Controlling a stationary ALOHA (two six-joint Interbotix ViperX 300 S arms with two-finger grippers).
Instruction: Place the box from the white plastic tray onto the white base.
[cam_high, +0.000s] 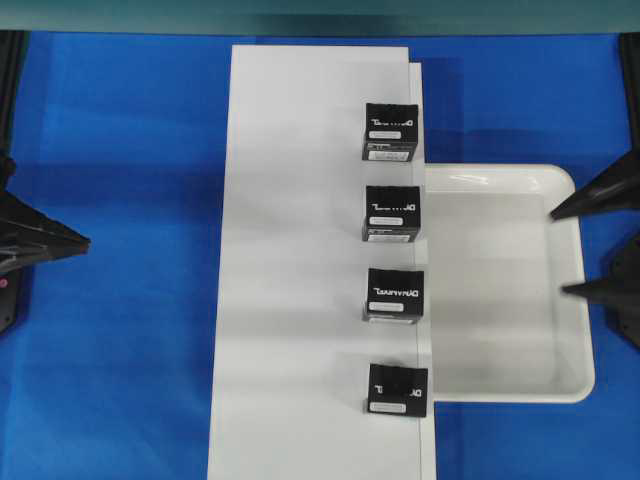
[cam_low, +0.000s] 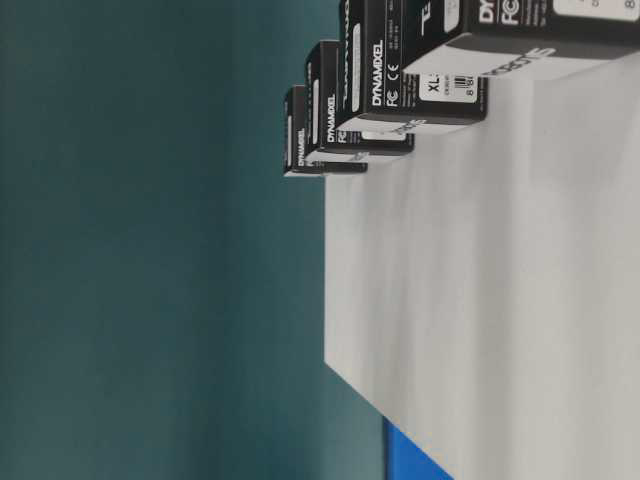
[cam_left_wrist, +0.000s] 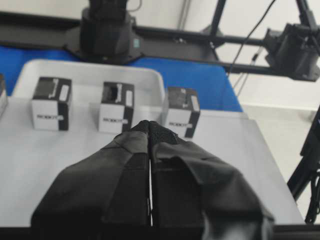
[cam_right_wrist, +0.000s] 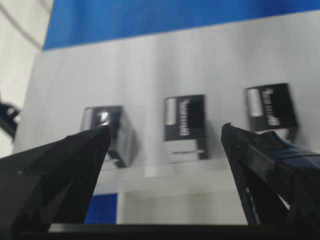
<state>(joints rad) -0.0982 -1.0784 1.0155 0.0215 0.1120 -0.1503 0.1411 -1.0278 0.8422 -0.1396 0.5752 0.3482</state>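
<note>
The box (cam_high: 397, 390), black with only a short white mark on top, sits on the white base (cam_high: 300, 250) at its right edge, nearest the front. In the left wrist view the box (cam_left_wrist: 181, 112) is the rightmost one, and in the right wrist view the box (cam_right_wrist: 112, 135) is the leftmost. The white plastic tray (cam_high: 500, 290) lies right of the base with nothing in it. My right gripper (cam_high: 558, 252) hangs open over the tray's right rim, well apart from the box. My left gripper (cam_high: 86, 242) is shut and empty, far left of the base. In the left wrist view its closed tips (cam_left_wrist: 150, 124) point at the row of boxes.
Three similar black boxes (cam_high: 391, 131) (cam_high: 391, 212) (cam_high: 394, 295) with full logo lines stand in a row along the base's right edge. Blue table surface (cam_high: 130, 150) surrounds the base and tray. The right arm's black mount (cam_left_wrist: 107, 30) stands beyond the tray.
</note>
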